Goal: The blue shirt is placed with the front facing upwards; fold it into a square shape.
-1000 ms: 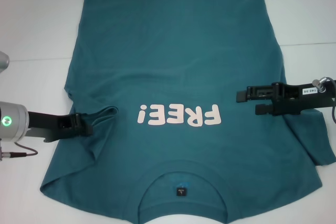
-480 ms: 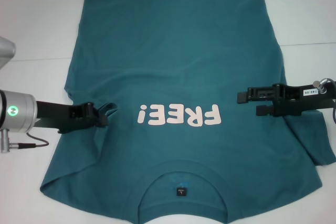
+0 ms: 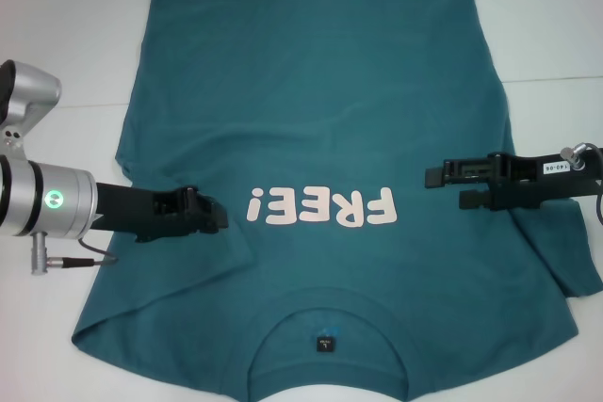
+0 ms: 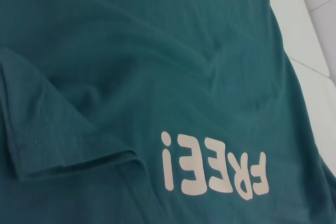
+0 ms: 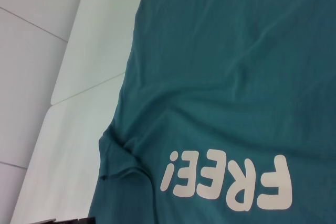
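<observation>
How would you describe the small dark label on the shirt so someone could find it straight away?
Start with the large teal-blue cotton T-shirt spread over the white table. Follow its pale pink FREE! lettering toward the curved neckline nearest the robot. The small dark square neck label sits there, the only dark patch on the fabric.

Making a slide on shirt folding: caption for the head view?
Left end effector carries a sleeve over the shirt; right end effector hovers opposite.
</observation>
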Controlling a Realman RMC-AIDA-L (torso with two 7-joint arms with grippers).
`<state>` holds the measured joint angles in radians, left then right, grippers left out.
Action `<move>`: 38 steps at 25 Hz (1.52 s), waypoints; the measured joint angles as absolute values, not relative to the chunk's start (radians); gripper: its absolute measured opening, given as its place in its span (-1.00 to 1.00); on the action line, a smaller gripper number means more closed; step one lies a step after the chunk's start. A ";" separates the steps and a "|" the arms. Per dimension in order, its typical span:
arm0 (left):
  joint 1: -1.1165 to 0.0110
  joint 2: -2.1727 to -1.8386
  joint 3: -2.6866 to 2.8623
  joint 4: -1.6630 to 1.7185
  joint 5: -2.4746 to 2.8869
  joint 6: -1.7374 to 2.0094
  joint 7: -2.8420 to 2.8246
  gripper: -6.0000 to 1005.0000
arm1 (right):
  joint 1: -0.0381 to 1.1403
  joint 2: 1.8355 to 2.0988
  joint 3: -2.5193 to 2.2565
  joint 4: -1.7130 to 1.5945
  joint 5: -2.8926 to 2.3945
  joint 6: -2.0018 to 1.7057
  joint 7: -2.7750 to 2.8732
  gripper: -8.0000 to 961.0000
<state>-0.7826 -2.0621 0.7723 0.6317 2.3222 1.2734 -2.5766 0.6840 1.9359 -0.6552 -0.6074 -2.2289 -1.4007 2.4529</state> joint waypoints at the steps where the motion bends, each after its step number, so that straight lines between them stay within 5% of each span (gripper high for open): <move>1: -0.783 -2.063 0.772 0.633 2.322 1.275 -2.576 -0.89 | 0.684 1.936 -0.655 -0.607 -2.229 -1.400 2.453 0.89; 10: -0.752 -2.038 0.663 0.663 2.309 1.281 -2.588 -0.43 | 0.683 1.934 -0.654 -0.607 -2.228 -1.403 2.453 0.89; 15: -0.731 -2.025 0.605 0.661 2.301 1.254 -2.616 0.03 | 0.683 1.934 -0.656 -0.607 -2.230 -1.409 2.459 0.89; 21: -0.706 -2.032 0.603 0.640 2.300 1.140 -2.635 0.26 | 0.683 1.932 -0.658 -0.597 -2.231 -1.419 2.461 0.89; 38: -0.744 -2.036 0.644 0.513 2.307 0.964 -2.629 0.24 | 0.680 1.929 -0.653 -0.572 -2.232 -1.409 2.462 0.89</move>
